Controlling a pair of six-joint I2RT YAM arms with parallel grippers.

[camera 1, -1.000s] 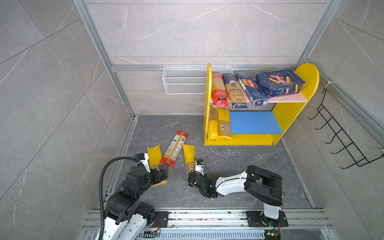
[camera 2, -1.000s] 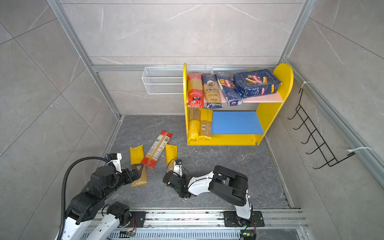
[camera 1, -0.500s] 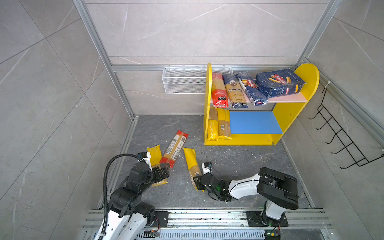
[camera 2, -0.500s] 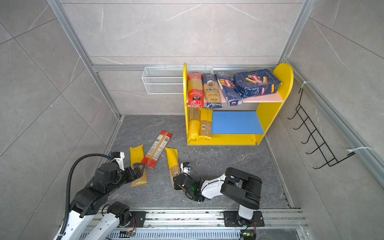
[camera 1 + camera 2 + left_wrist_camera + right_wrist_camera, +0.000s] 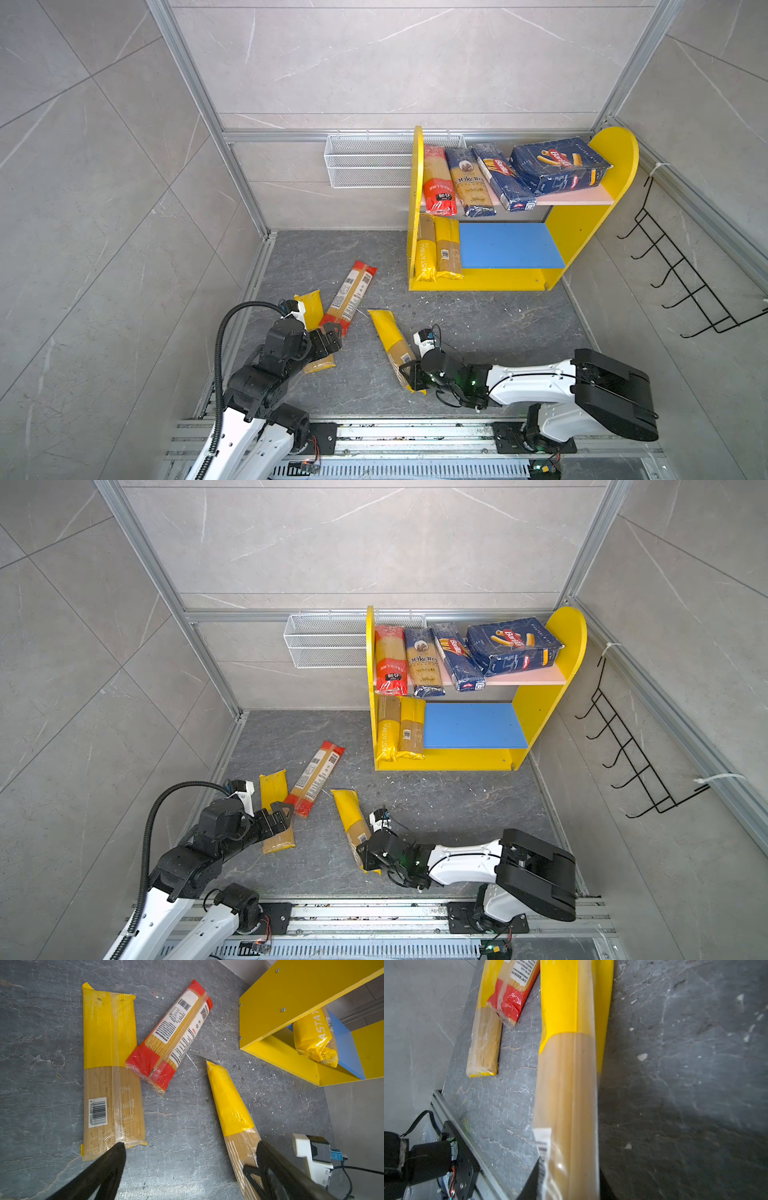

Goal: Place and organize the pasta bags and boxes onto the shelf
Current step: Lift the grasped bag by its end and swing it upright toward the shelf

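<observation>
**A:** The right end effector point(image 5: 409, 375) is seen clamped tight on a yellow spaghetti bag point(image 5: 388, 334), down at its clear end by the barcode label. The left end effector point(image 5: 190, 1145) is spread as wide as it goes, with nothing held. It's hung over bare worktop point(image 5: 187, 1115) between that bag and a second yellow bag point(image 5: 110, 1064). How should the carry be handled?

**B:** With the grip at one end, a long lever is made, so sag or swing should be expected. The bag would best be lifted slowly and kept low and level. It could then be lined up lengthwise with the two yellow bags point(image 5: 449, 249) already laid on the blue lower board point(image 5: 511, 245) of the shelf point(image 5: 582, 232) and slid in beside them. Whether the far tip is touching the worktop can't be told.

**A:** And the materials?

**B:** Thin glossy film is packed with stiff straight strands — rigid along the length, but probably easily snapped if bent or over-squeezed. The worktop is grey and stone-look, flecked with pale specks. A red-ended clear bag point(image 5: 174, 1032) is lying with its red end touching the second yellow bag. Up on the pink upper board point(image 5: 577, 199), the pasta boxes point(image 5: 557, 164) are flat-sided cardboard, a bit creased.
</observation>
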